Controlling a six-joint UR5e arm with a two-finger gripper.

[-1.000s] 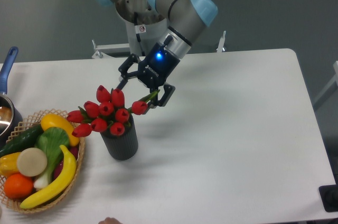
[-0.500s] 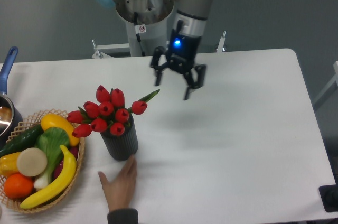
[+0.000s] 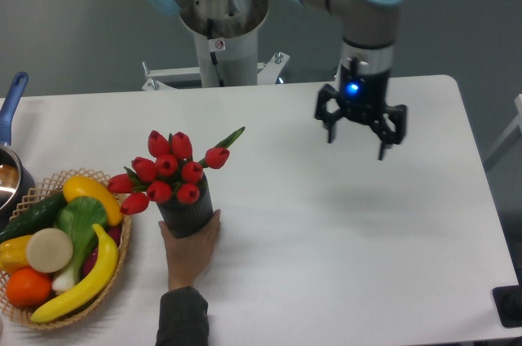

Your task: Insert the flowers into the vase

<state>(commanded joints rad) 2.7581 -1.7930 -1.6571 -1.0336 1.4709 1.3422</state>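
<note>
The flowers [image 3: 167,170], red tulip buds with a green leaf sticking out to the upper right, stand in the vase [image 3: 186,212], a dark ribbed cylinder left of the table's middle. A person's hand [image 3: 191,246] grips the vase from the front. My gripper [image 3: 356,139] hangs open and empty above the right half of the table, far to the right of the vase, fingers pointing down.
A wicker basket [image 3: 124,255] of fruit and vegetables sits at the front left, beside the vase. A blue-handled metal pot [image 3: 10,168] is at the left edge. The robot's base [image 3: 222,40] stands behind the table.
My gripper let go of the flowers, then moved right and away from the vase. A person's hand came in from the front and took hold of the vase.
</note>
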